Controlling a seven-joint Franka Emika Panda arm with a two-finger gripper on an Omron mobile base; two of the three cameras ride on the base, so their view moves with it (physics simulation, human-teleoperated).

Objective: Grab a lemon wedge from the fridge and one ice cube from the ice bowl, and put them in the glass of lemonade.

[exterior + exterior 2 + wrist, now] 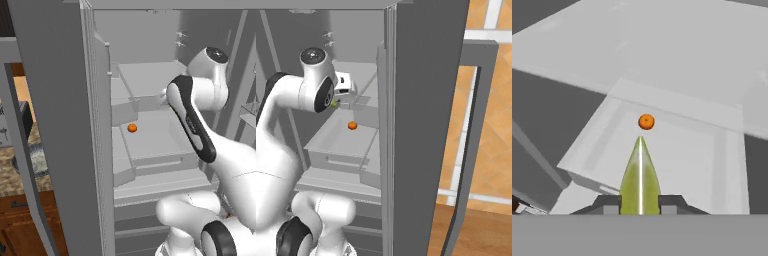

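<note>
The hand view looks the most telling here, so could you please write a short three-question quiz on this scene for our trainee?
1. True or false: the gripper is shut on the lemon wedge.
2. In the hand view, what lies on the fridge shelf beyond the wedge's tip?
A. a small round orange fruit
B. a glass
C. a bowl
3. Fill in: in the left base view, the fruit sits on the shelf to the ____ of the arm's dark forearm.

Key
1. True: the yellow-green wedge stands clamped between the two dark finger tips.
2. A: the orange fruit.
3. Left: fruit, arm.
</note>
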